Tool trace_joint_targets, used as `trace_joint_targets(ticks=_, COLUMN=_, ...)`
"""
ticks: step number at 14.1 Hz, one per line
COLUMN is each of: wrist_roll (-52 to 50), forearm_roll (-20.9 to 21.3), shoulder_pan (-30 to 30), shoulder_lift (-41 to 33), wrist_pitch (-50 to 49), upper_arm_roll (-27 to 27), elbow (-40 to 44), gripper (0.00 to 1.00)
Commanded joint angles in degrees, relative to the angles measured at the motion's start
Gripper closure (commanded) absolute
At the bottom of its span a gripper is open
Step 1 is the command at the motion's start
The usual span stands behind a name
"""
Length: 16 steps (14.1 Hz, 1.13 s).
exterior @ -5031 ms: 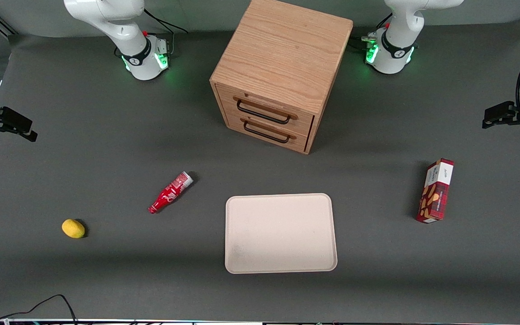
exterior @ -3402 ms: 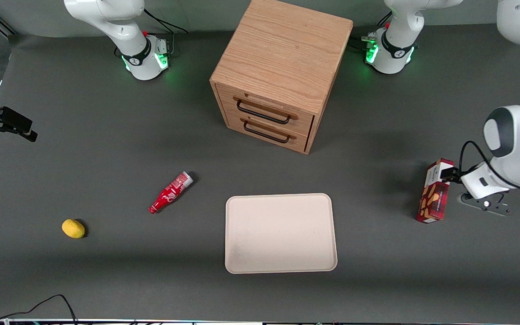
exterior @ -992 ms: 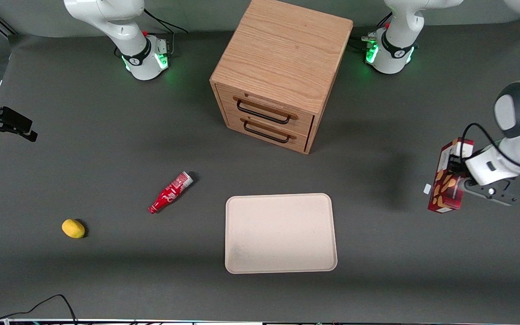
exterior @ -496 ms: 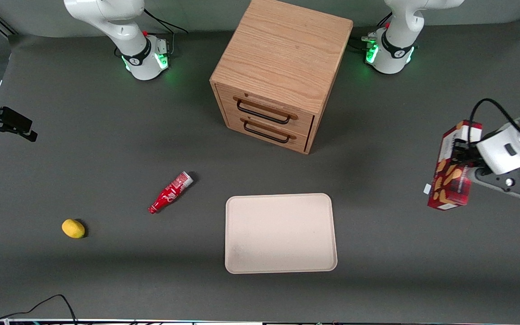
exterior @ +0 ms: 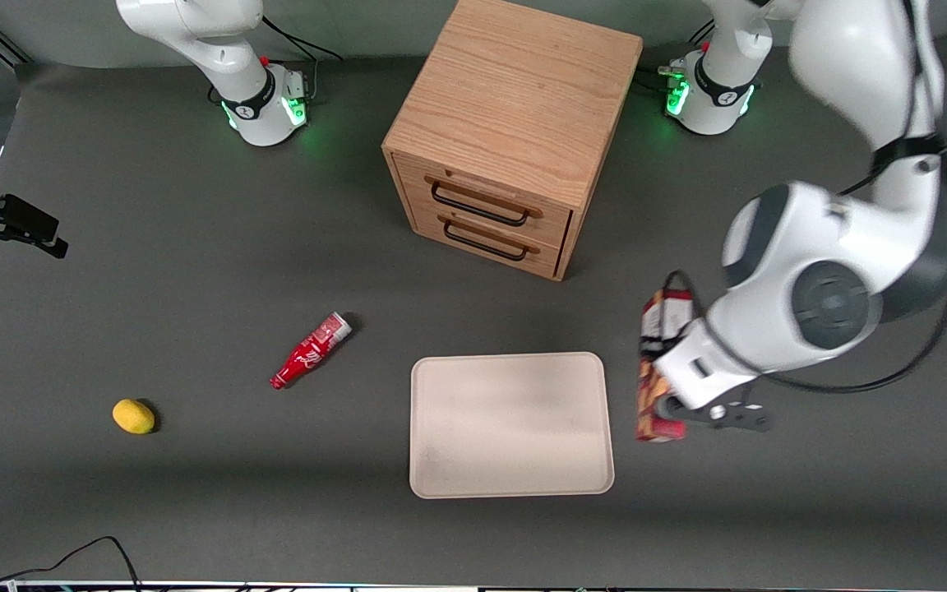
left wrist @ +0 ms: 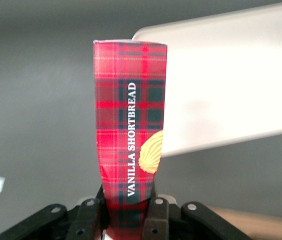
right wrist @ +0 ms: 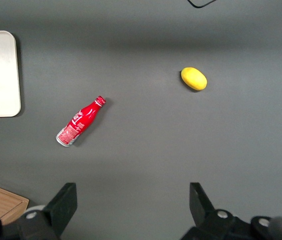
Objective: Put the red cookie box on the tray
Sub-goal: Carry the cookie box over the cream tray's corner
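The red cookie box [exterior: 654, 374] is a long plaid carton held up off the table, just beside the tray's edge toward the working arm's end. My left gripper [exterior: 664, 372] is shut on it; the wrist view shows both black fingers [left wrist: 155, 215] pressed against the box [left wrist: 130, 140] around its middle, with "VANILLA SHORTBREAD" printed along its side. The cream tray [exterior: 510, 423] lies flat and bare in front of the drawer cabinet, nearer the front camera. The wrist view shows the tray [left wrist: 230, 90] past the box's tip.
A wooden two-drawer cabinet [exterior: 515, 131] stands at the back middle. A small red bottle [exterior: 310, 350] lies on the mat beside the tray toward the parked arm's end, and a yellow lemon [exterior: 133, 416] lies farther that way. A black cable [exterior: 71, 555] runs along the front edge.
The gripper closed on the box, lifted it off the mat, and carried it from the working arm's end of the table up to the tray's edge. The box has turned edge-on to the front camera.
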Motion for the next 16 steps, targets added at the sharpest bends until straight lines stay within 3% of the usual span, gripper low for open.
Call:
trace_joint_targets(ticks=1, wrist_roll=-7.67, forearm_roll=5.76, shoulder_pan=-5.05, shoulder_lift=8.41, wrist_pitch=4.57, upper_arm_roll=0.92, elbow=7.35, gripper=1.0)
trace_joint_targets(ticks=6, wrist_roll=-10.33, forearm_roll=6.12, shoulder_pan=-6.82, shoulder_lift=15.02, wrist_pitch=12.67, upper_arm_roll=1.09, elbow=8.15, gripper=1.0)
trace_joint_targets(ticks=12, wrist_roll=-10.16, forearm_roll=6.12, shoulder_pan=-6.38, shoulder_lift=18.19, wrist_pitch=15.32, upper_arm_roll=2.24, elbow=7.89, gripper=1.0)
trace_joint_targets(ticks=16, wrist_roll=-10.24, forearm_roll=6.03, shoulder_pan=-6.02, shoulder_lift=18.81, wrist_pitch=18.04, upper_arm_roll=2.24, elbow=7.27, gripper=0.81)
